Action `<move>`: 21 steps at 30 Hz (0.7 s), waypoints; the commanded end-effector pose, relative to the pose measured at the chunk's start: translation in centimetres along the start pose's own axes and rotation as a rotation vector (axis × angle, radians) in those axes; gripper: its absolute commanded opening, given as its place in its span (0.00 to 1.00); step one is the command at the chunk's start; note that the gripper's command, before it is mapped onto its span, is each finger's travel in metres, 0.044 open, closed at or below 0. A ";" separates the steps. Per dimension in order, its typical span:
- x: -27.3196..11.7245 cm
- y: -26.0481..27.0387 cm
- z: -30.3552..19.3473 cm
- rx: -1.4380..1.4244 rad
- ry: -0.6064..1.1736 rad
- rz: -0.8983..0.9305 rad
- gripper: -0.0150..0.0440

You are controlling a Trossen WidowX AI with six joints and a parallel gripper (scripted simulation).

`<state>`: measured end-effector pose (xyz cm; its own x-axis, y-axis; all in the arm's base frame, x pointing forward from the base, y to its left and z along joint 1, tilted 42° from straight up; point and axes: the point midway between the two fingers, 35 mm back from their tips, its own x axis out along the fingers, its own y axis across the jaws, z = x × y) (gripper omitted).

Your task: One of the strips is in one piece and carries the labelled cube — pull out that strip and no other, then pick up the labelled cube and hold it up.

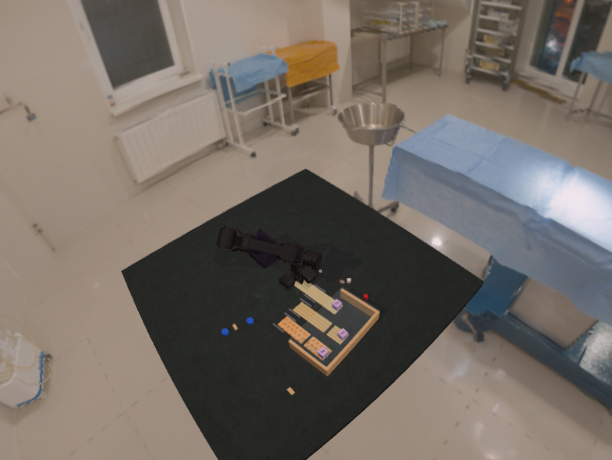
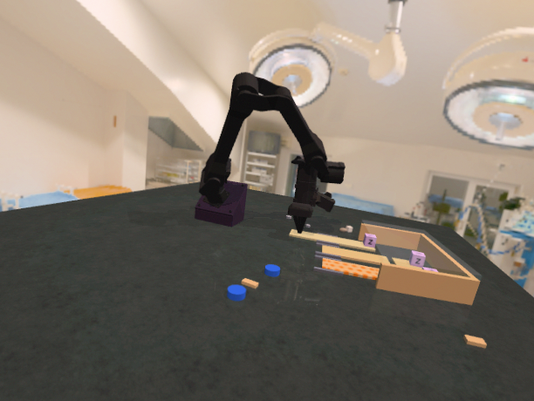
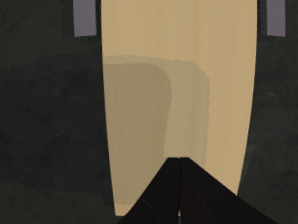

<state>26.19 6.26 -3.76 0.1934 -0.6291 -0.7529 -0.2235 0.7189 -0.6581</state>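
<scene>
A plain pale strip (image 1: 316, 295) (image 2: 332, 240) (image 3: 224, 73) in one piece reaches out past its guide rails (image 3: 85, 19) on the open side of the tray. A lilac cube (image 1: 337, 304) (image 2: 368, 241), its letter looking like Z, sits on its far end. My gripper (image 2: 300, 232) (image 3: 176, 167) is shut and empty, its tips down at the strip's near end; whether they touch it is hard to tell. A striped pale strip (image 1: 312, 318) (image 2: 353, 254) and an orange-dotted strip (image 1: 294, 329) (image 2: 349, 268) are each split by a gap, with cubes (image 1: 342, 333) (image 1: 323, 353) on their far pieces.
The wooden tray wall (image 1: 353, 346) (image 2: 427, 285) surrounds the strips' far ends. Two blue discs (image 1: 250, 320) (image 2: 236, 292) and a small tan block (image 1: 235, 327) (image 2: 249, 283) lie to one side. A red piece (image 1: 365, 297) and small white bits (image 1: 349, 280) lie beyond the tray.
</scene>
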 end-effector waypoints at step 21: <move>0.5 -0.1 -4.4 -0.008 0.028 -0.002 0.25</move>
<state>23.22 5.37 -3.69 0.1940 -0.6280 -0.7537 -0.2240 0.7196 -0.6572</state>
